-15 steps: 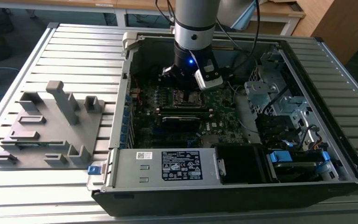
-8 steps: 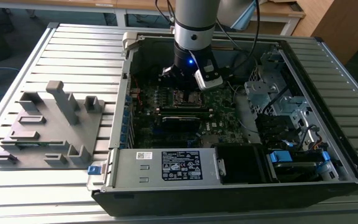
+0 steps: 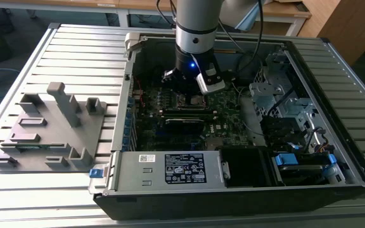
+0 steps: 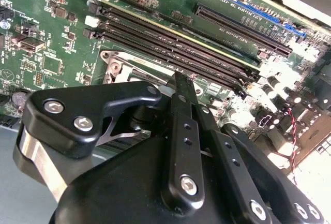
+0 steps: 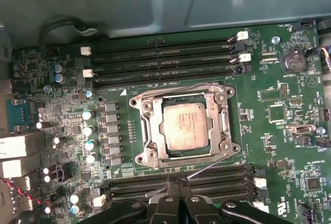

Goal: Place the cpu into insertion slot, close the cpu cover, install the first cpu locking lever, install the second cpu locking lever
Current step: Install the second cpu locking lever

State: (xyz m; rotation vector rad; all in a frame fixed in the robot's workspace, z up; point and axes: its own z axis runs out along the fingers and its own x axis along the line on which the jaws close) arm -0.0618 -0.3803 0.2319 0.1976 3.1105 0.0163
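The cpu [image 5: 182, 131] sits in the insertion slot [image 5: 144, 131] in the first wrist view, its dull metal top showing through the window of the cpu cover [image 5: 216, 111], which lies flat around it, while a thin wire lever [image 5: 207, 167] runs slanting from the socket's corner to the tips of the gripper [image 5: 178, 184], whose fingers stand drawn close together at that wire. In the second wrist view the gripper's black linkage hides most of the socket, leaving a corner of its metal frame [image 4: 115, 64] beside the long memory slots [image 4: 170, 40]. In the exterior view the arm [image 3: 196, 28] reaches down into the open computer case [image 3: 233, 199], the gripper low over the motherboard [image 3: 227, 128], with a grey fixture [image 3: 49, 128] on the table [image 3: 17, 199] at the exterior view's left.
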